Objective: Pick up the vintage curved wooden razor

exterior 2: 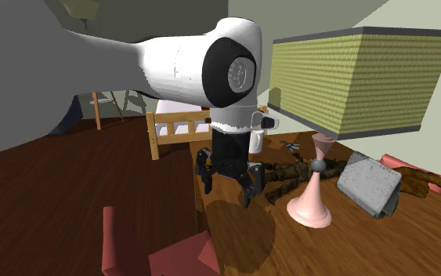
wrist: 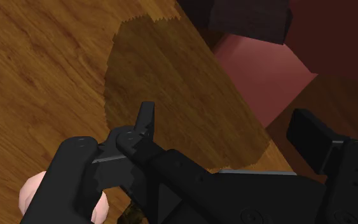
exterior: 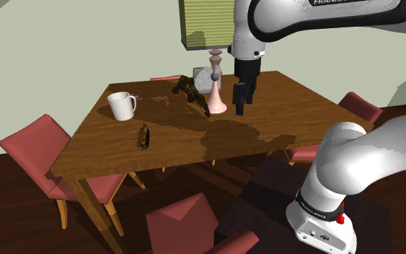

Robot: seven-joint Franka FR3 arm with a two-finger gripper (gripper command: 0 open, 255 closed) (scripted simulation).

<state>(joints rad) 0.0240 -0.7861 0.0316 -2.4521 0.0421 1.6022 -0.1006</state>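
A small dark curved thing [exterior: 143, 136], which I take for the razor, lies on the wooden table [exterior: 280, 101] near its front edge, below and right of the white mug [exterior: 122, 105] in the shoulder view. My gripper [exterior: 241, 107] [exterior 2: 226, 192] [wrist: 225, 118] hangs open above the table, just right of the pink lamp base [exterior: 218, 105] in the shoulder view. It is well away from the razor. Nothing is between the fingers.
A long dark brown rough thing [exterior: 196, 96] [exterior 2: 289, 174] lies beside the lamp base [exterior 2: 311, 208], next to a grey box [exterior: 203, 78] [exterior 2: 370, 185]. The lamp's green shade [exterior 2: 359, 74] hangs over the table. Red chairs [exterior: 39, 144] [wrist: 260, 70] stand around it.
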